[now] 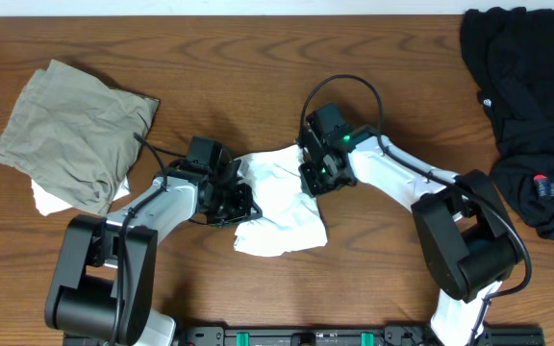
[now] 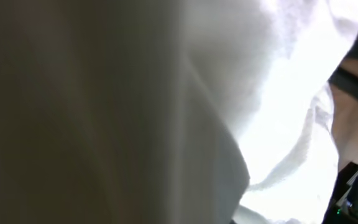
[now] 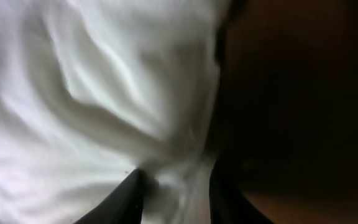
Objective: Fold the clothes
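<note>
From above, the brown wooden table (image 1: 258,58) is evenly lit and sharp with only soft shadows, but both wrist pictures are blurry and far too close, the crumpled white cotton shirt (image 2: 291,93) glowing too bright in one and half of the other nearly black.
</note>
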Controlling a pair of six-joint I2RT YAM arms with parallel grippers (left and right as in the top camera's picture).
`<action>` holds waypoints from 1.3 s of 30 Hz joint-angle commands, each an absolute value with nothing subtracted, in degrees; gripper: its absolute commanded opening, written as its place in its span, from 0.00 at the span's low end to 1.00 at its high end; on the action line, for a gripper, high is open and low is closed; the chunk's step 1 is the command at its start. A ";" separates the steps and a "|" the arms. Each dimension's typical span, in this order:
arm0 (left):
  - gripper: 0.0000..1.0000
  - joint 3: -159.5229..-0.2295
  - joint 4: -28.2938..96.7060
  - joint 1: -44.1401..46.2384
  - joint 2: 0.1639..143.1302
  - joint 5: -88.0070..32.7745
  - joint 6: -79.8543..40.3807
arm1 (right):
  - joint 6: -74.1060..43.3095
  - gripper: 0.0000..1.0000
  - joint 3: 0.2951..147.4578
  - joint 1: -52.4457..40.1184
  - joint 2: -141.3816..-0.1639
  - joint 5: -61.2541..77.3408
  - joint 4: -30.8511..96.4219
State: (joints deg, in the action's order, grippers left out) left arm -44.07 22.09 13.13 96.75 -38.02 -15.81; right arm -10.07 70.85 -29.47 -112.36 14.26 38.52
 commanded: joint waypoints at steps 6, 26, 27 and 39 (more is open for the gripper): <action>0.06 -50.37 30.22 6.83 91.39 -24.40 -12.47 | -6.35 0.35 80.03 -22.68 -98.24 7.01 49.15; 0.07 -80.55 44.73 -13.45 90.06 -9.32 3.05 | -3.99 0.35 80.86 -14.92 -85.25 5.80 58.43; 0.06 -80.86 43.86 -14.52 90.06 -9.34 2.96 | -3.97 0.35 80.86 -14.92 -85.25 5.80 58.74; 0.06 -80.90 30.15 -24.62 94.06 -12.51 -1.41 | -3.99 0.34 80.86 -14.96 -85.25 5.82 60.23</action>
